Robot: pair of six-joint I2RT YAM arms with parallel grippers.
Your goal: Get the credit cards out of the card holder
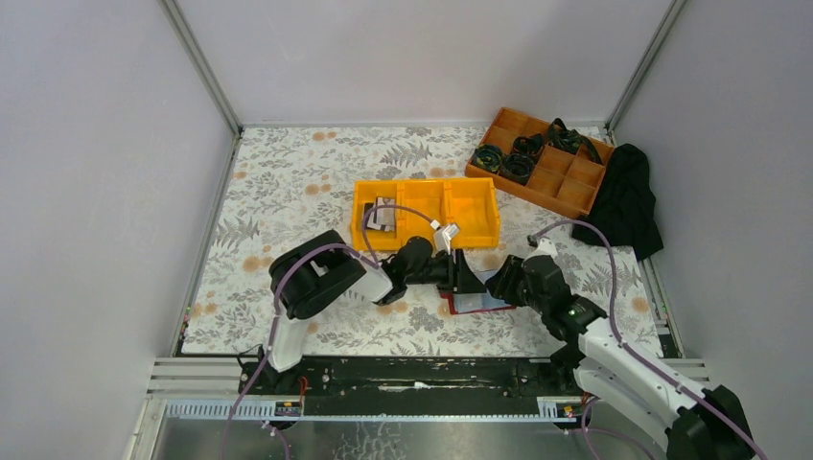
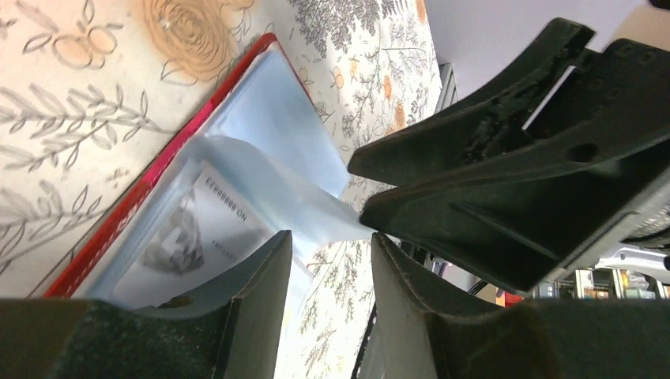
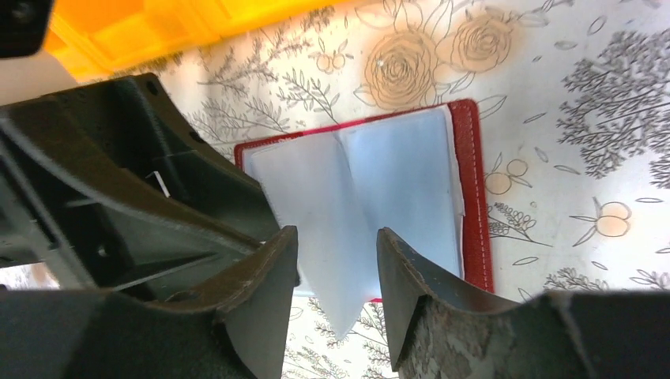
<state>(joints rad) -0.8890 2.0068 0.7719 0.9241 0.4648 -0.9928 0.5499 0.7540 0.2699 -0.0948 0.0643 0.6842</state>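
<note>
Floral cloth (image 1: 288, 172) carries the open card holder (image 1: 476, 304) beneath two half-open, empty pincers: a clear sleeve (image 3: 341, 300) hangs loose inside the right pincer (image 3: 338, 235), one credit card (image 2: 190, 237) sits pocketed just ahead of the left pincer (image 2: 330, 241), and other cards (image 1: 383, 215) seemingly lie in the yellow bin (image 1: 475, 206) beyond.

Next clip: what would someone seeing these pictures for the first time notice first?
The flat red folding card holder lies open on the floral table mat at front centre, one clear plastic sleeve lifted and a grey-white card tucked inside. The left gripper and right gripper meet over it, jaws apart. Behind sits a bright yellow three-compartment plastic bin with a few cards in its left compartment.
</note>
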